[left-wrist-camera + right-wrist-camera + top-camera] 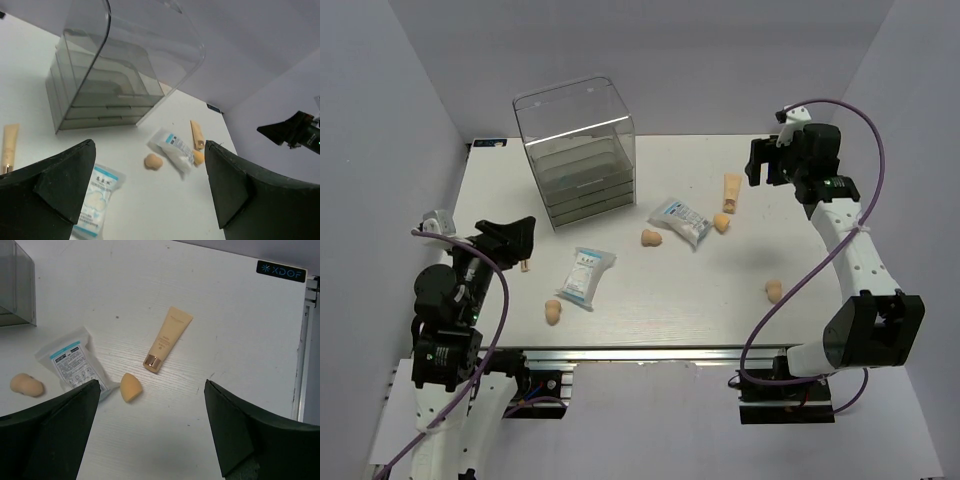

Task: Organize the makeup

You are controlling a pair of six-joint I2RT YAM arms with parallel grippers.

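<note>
Four sponges [553,312], two packets [586,275], two tubes [731,192]

White table [660,310] bears a clear drawer box [578,155]; two packets [585,275]; four sponges [651,238]; two tubes [731,192].

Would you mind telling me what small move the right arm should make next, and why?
Probably lower the open right hand toward the tan tube: the hand holds nothing, and the tube lies flat, apart from the peach sponge, roughly centred ahead of it in the wrist view.
</note>
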